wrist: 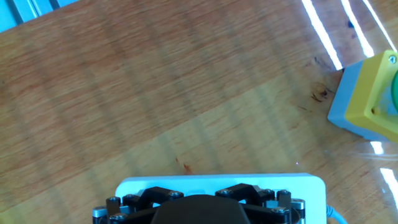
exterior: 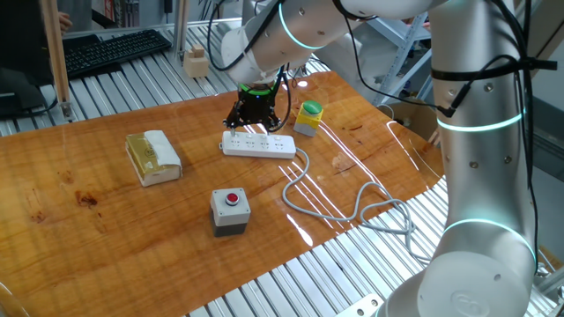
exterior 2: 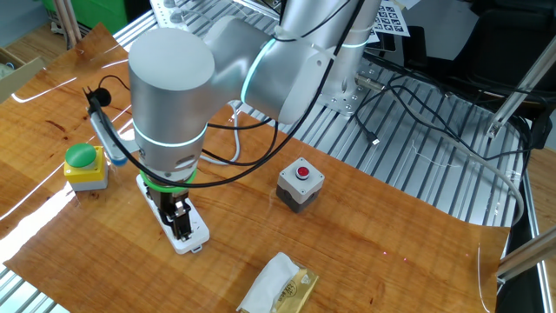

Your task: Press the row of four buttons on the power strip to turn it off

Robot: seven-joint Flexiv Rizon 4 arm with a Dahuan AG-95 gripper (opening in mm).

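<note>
The white power strip (exterior: pixel 258 146) lies flat near the middle of the wooden table, and its grey-white cable (exterior: pixel 352 210) loops off from its right end. My gripper (exterior: pixel 256 121) points down just over the strip's far edge, its dark fingers spread apart with nothing between them. In the other fixed view the gripper (exterior 2: pixel 181 223) covers most of the power strip (exterior 2: pixel 193 236). The hand view shows the power strip (wrist: pixel 149 184) at the bottom edge, right under the hand. The four buttons are too small to make out in any view.
A green knob on a yellow base (exterior: pixel 308 116) stands just right of the gripper, close to the strip's far end. A grey box with a red button (exterior: pixel 231 211) sits toward the front. A tan-and-white block (exterior: pixel 152 157) lies at the left. The table (exterior: pixel 79 224) ends at metal slats.
</note>
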